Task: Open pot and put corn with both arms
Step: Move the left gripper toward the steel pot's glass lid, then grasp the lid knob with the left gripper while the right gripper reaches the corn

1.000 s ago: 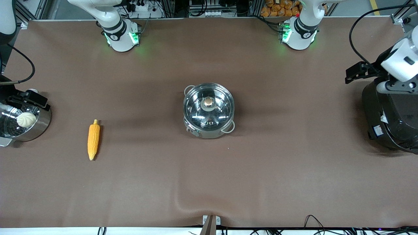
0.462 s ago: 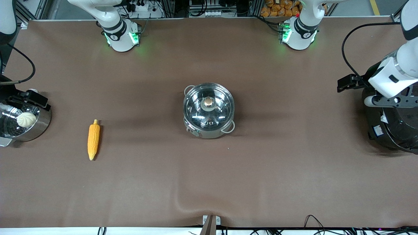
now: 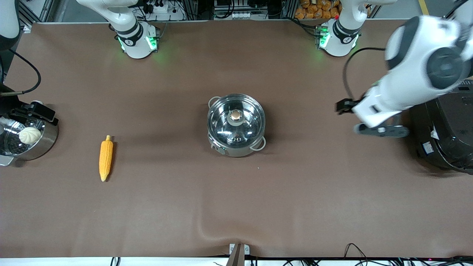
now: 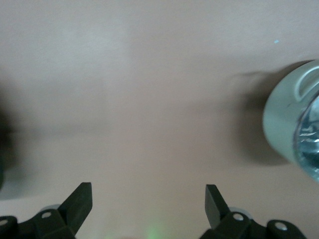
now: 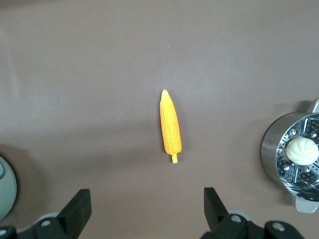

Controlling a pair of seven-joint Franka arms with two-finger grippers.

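Left gripper (image 3: 380,130), seen from the front, hangs over bare table between the pot (image 3: 236,125) and the black rice cooker (image 3: 443,136), its arm held high over the table. The pot sits mid-table, its glass lid (image 3: 236,120) on; the corn (image 3: 105,158) lies toward the right arm's end, near the steamer pot (image 3: 27,138).

Left wrist view: fingers (image 4: 79,204) spread wide, empty, the pot at the edge. The lid looks slippery and breakable; the knob (image 3: 235,115) is the likely grip.

Right wrist view: right gripper (image 5: 147,211) open above the corn, a light, stiff cob best pinched mid-length.
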